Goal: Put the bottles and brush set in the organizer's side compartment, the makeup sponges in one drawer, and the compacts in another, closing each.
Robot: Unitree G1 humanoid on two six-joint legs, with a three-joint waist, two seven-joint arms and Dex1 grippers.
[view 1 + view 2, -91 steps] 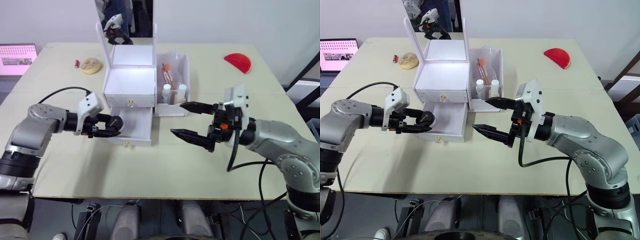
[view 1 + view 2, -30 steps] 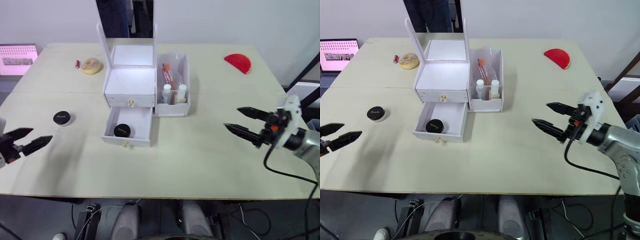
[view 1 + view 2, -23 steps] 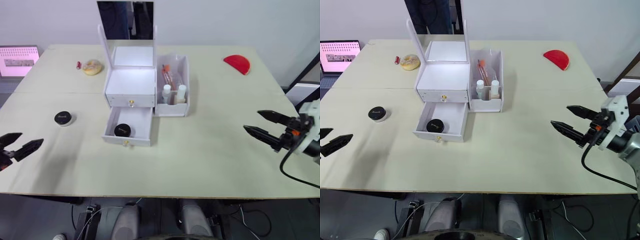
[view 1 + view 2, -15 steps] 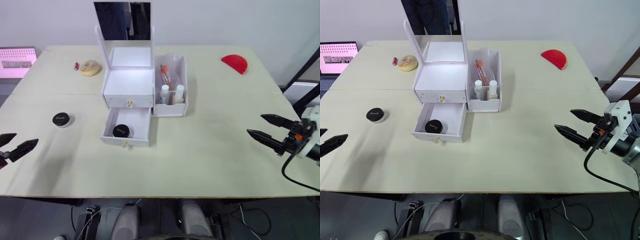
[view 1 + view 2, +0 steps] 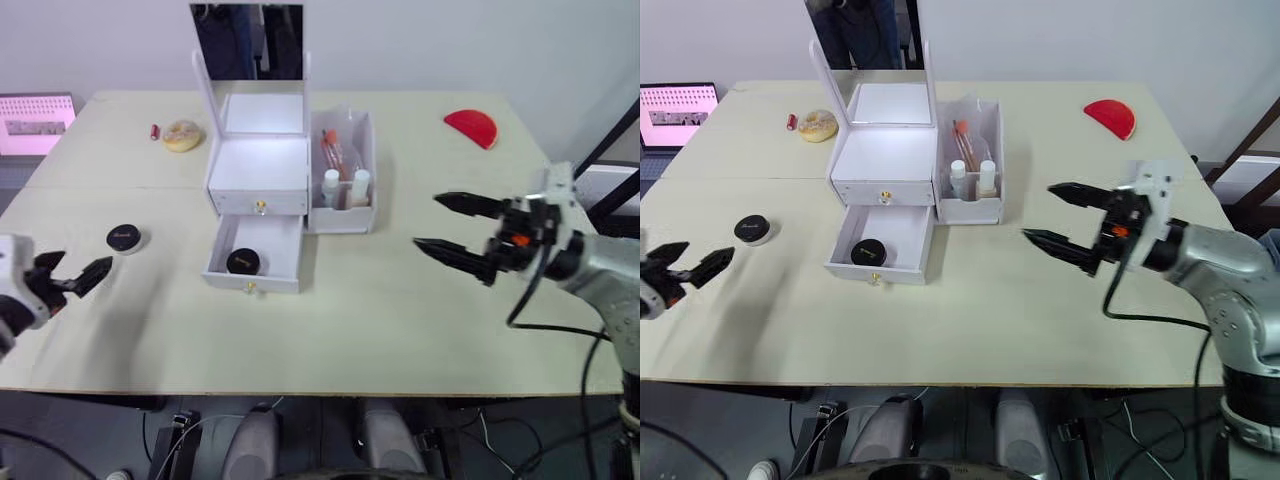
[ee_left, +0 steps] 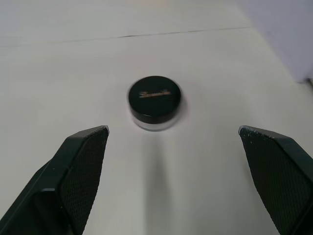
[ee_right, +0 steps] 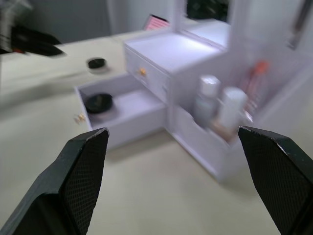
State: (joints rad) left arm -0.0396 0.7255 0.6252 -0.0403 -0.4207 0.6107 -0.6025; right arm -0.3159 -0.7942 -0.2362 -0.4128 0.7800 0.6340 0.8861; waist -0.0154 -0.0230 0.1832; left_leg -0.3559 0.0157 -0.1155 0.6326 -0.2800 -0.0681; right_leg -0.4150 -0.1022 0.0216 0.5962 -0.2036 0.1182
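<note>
Compacts come next, by our reading: one black compact [image 5: 246, 262] already lies in the organizer's [image 5: 262, 160] open lower drawer [image 5: 254, 257], and the second compact [image 6: 154, 101] sits on the tabletop [image 5: 330, 320] well to the left of it. Our left gripper [image 5: 72, 275] hovers near that compact with its fingers spread wide and empty, the compact centred between them in the left wrist view. To do this well we should lower squarely over the lid, close on its round sides, and lift straight before carrying it to the drawer. Our right gripper [image 5: 458, 227] hangs wide open and empty to the right of the organizer. We count two compacts, two white bottles [image 5: 345, 186] and a brush set [image 5: 334, 150] in the side compartment, and two drawers.
</note>
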